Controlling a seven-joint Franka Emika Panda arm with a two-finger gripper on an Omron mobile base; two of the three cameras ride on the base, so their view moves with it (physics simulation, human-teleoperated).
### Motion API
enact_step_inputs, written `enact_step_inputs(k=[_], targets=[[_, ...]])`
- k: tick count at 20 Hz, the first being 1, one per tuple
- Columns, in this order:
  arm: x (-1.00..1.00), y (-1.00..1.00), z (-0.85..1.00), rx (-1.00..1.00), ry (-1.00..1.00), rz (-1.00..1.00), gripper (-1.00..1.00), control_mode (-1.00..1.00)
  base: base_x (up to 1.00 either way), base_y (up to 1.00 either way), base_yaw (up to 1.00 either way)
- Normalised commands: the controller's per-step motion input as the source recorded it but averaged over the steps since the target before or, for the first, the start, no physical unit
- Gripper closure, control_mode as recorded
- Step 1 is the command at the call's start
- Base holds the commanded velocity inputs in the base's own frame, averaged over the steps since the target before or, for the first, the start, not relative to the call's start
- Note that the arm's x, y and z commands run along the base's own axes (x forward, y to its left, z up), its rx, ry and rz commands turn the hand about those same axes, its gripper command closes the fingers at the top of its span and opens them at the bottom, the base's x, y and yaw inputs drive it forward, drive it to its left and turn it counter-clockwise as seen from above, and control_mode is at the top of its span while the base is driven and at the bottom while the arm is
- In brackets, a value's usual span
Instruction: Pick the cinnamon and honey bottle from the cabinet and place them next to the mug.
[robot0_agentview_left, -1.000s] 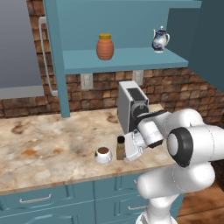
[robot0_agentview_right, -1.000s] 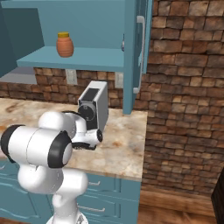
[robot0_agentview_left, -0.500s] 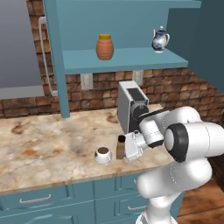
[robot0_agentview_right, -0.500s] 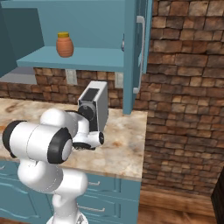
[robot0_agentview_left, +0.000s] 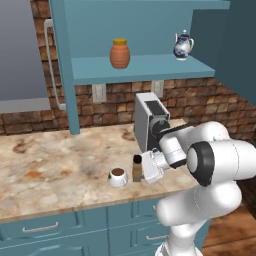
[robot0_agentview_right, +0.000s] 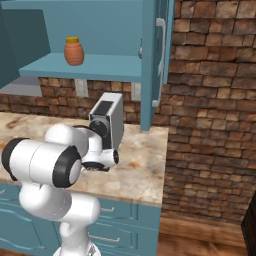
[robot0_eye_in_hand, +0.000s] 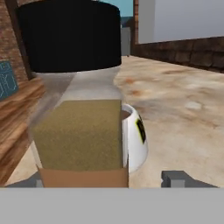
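While the slim brown glass cinnamon bottle with a black cap (robot0_eye_in_hand: 76, 100) stands on the marble counter (robot0_agentview_left: 60, 160) just beside the small white mug of dark liquid (robot0_agentview_left: 118, 176), between the two-finger gripper's (robot0_agentview_left: 141, 172) parted tips, the squat terracotta honey bottle with a yellow lid (robot0_agentview_left: 120, 53) waits on the teal cabinet's shelf (robot0_agentview_left: 145, 67), probably rigid, smooth and weightier, best pinched across its rounded belly.

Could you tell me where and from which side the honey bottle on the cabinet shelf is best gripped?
Probably around the honey bottle's rounded belly, below its yellow lid, coming level from the cabinet's open front. It stands upright on the same shelf as a blue-and-white teapot, and the belly looks wide, so the jaws should open fully.
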Motion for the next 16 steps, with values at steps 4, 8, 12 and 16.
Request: enact_step_inputs(k=[4,8,12,16], targets=[[-0.07,0.00,0.24,0.04,-0.05,0.05,-1.00,-1.00,0.00,0.00,0.00],[0.00,0.00,0.34,0.05,-0.09,0.02,-1.00,-1.00,0.00,0.00,0.00],[0.00,0.00,0.46,0.07,-0.09,0.01,-1.00,-1.00,0.00,0.00,0.00],[0.00,0.00,0.51,0.04,-0.02,0.00,-1.00,-1.00,0.00,0.00,0.00]])
